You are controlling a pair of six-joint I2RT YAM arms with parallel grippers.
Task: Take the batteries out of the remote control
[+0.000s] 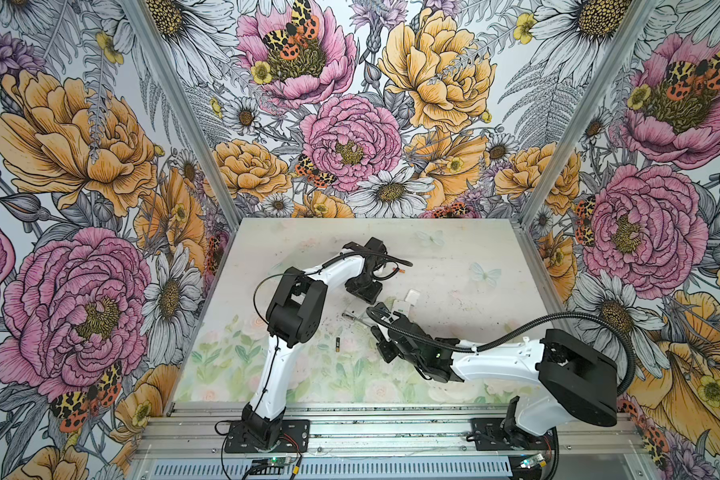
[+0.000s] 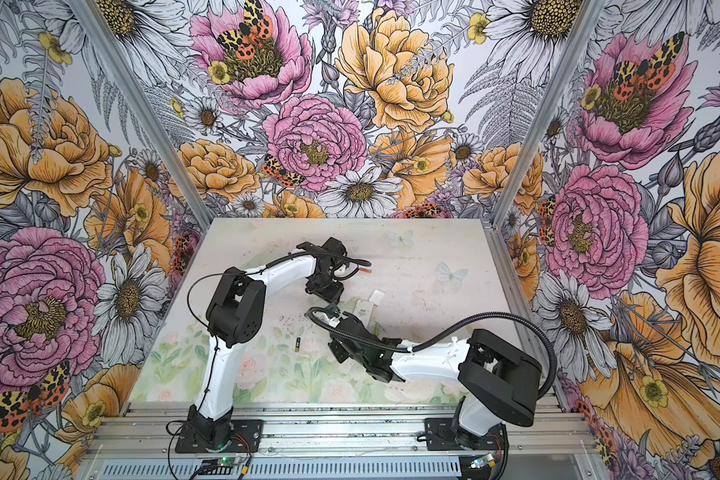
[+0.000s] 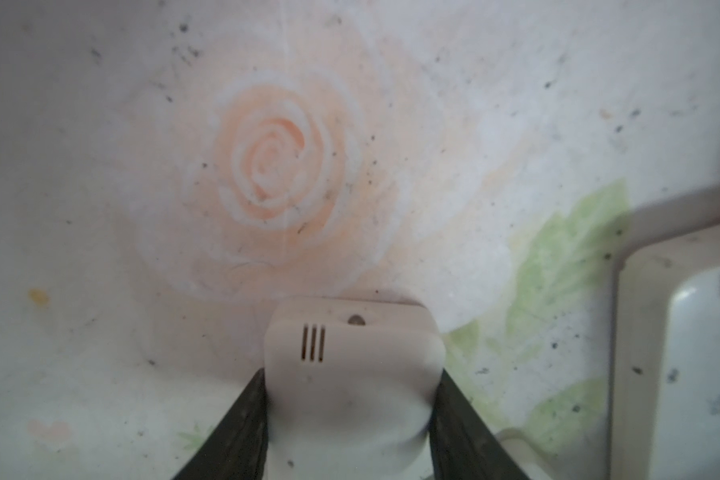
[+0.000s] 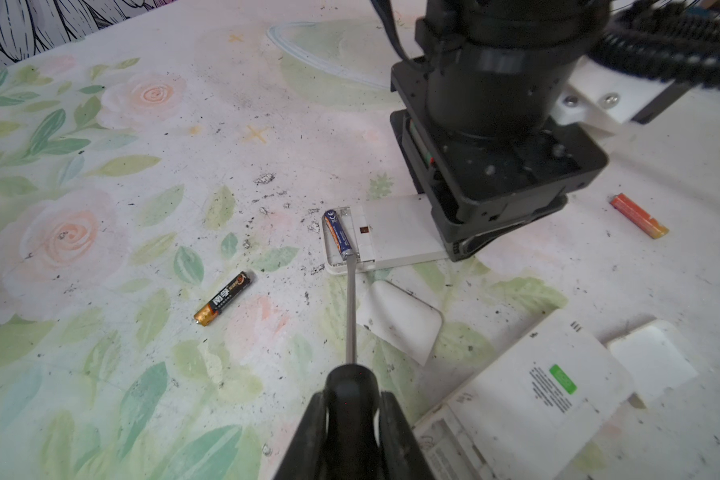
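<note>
Left gripper (image 3: 352, 374) is clenched across one end of the white remote control (image 4: 391, 232). That end shows three short slots and a small round dot in the left wrist view. The remote lies flat with its battery bay open at the far end. One blue battery (image 4: 340, 232) with an orange stripe sits in the bay. It carries a "CE" mark, and the rest of its print is too fine to read. Right gripper (image 4: 352, 399) is clamped on the black handle of a screwdriver (image 4: 351, 307), whose tip rests at the blue battery's end by the bay rim. A black battery (image 4: 223, 298) with a gold end and white Chinese characters lies loose off the remote's open end, well apart from it. An orange-red battery (image 4: 639, 216) lies beyond the gripped end, its writing illegible. A white battery cover (image 4: 400, 324) rests just beside the remote's long side, next to the screwdriver shaft. Farther out on that side lies a second remote (image 4: 558, 395) with a green label patch and lines of small print I cannot read. A second cover (image 4: 651, 357) is beside it. The held remote sits well in from every edge of the table (image 1: 454, 249), and the tabletop off its open end is bare apart from the black battery.
</note>
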